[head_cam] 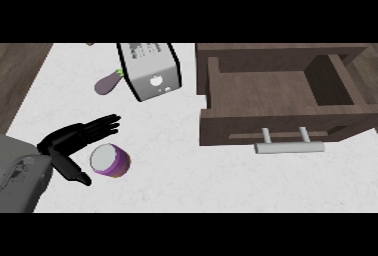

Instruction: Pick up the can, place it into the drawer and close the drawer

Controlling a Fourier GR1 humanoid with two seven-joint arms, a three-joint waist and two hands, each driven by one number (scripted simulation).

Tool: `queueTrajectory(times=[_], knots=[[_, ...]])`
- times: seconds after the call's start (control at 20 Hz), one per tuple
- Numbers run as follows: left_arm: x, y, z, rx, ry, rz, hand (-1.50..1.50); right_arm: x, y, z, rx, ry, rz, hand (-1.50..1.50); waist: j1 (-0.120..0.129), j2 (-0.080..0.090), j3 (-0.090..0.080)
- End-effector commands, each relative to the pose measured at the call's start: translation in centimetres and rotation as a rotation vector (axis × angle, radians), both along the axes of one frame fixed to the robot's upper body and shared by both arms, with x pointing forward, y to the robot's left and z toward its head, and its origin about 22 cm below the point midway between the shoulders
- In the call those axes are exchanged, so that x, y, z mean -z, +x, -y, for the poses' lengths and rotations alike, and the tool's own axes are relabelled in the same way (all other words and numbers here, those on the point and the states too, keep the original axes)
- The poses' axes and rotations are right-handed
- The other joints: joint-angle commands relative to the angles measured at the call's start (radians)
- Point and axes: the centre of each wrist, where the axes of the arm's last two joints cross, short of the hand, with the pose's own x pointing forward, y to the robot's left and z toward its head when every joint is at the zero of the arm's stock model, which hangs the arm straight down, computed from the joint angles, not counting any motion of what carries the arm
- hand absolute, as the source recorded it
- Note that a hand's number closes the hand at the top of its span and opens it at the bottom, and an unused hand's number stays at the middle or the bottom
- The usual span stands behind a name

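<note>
The can [111, 161] is purple with a pale top and stands on the white counter [192, 175] at the lower left. My left hand [68, 141] is just to its left, fingers straight and reaching up-right past it, thumb spread below it. The can sits in the gap between thumb and fingers, and no finger curls round it. The wooden drawer [273, 123] is pulled open at the right, its inside bare, with a metal bar handle [289, 147] on its front. My right hand does not show.
A silver toaster [151, 70] stands at the back centre, left of the drawer. A purple eggplant [108, 82] lies beside it on the left. Dark wood floor shows beyond the counter's left edge.
</note>
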Motion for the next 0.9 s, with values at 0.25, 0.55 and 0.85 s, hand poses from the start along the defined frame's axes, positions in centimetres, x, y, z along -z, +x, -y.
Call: queueTrajectory(times=[0.25,0.55,0.85], knots=[[3.5,-1.4,-0.1,0.048,-0.106,-0.032,-1.50,-0.8,-0.6,0.6,-0.020,0.001,-0.014,-1.50,-0.007,0.001,-0.001],[5.1,-1.3,1.4,0.045,-0.101,-0.060,-1.50,0.2,0.5,-1.3,-0.010,0.019,0.013,-1.50,-0.008,0.005,-0.001],[6.9,-1.4,4.7,0.065,-0.121,-0.093,-1.50,-1.1,-0.8,-0.3,-0.009,-0.007,-0.016,-1.50,-0.011,0.002,0.000]])
